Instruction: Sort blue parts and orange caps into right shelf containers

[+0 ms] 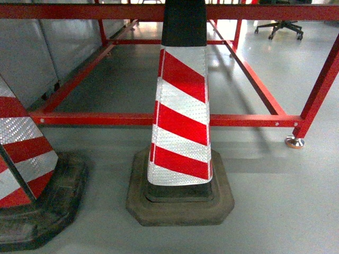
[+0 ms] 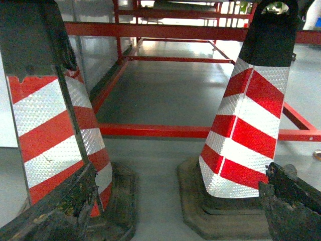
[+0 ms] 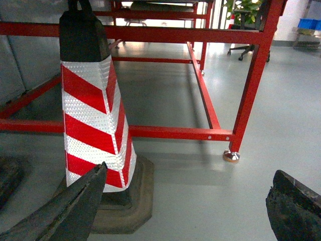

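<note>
Two traffic cones are filling the head view, and none of the task's own things is showing near the robot: no blue parts, no orange caps, no shelf. One cone (image 1: 181, 106) is standing upright in the middle of the grey floor (image 1: 286, 201), its black rubber base (image 1: 180, 203) sitting just in front of the lower rail of a red steel frame (image 1: 159, 119). A second cone (image 1: 21, 153) is standing at the left edge of the view, cut off by it.

Judging from this, the robot is in a travelling or searching step, not a picking one; neither gripper is holding anything. The left gripper (image 2: 170, 211) is showing its two dark fingers spread wide apart at the bottom corners of its wrist view, and the right gripper (image 3: 185, 211) is spread likewise, with bare floor between the fingers.

Only in the two wrist views, at the far upper right corner, is something blue (image 3: 307, 23) showing that may be the containers; it is too small to tell which way it is pointing or how its long axis is lying.

Next, the base is probably needing to steer around the cones and turn toward the right until the shelf comes into view.
</note>
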### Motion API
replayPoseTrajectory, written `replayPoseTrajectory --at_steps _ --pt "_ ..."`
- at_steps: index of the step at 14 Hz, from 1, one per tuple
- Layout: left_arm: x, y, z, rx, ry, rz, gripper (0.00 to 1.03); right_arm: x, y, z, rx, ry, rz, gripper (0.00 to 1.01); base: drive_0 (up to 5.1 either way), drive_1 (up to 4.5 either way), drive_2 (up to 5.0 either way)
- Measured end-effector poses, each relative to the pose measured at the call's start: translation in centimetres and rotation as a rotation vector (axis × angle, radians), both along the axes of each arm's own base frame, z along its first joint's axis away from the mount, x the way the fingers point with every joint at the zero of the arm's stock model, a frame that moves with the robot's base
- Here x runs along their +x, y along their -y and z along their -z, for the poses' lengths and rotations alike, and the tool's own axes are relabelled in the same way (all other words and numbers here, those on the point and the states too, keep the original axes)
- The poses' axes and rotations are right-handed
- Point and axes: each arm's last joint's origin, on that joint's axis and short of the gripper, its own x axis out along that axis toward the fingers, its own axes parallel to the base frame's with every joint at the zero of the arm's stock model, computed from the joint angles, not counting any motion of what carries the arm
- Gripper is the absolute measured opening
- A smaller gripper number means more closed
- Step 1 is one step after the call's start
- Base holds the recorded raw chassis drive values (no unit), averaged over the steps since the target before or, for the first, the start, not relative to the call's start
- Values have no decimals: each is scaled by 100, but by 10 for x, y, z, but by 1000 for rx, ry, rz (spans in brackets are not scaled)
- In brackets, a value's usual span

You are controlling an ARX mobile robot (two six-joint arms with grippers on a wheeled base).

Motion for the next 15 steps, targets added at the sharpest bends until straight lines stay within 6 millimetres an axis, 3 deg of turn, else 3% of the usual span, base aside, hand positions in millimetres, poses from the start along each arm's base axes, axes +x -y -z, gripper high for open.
replayPoseTrajectory --at_steps 15 --pt "0 0 0 0 0 0 98 0 0 0 0 0 0 98 0 0 0"
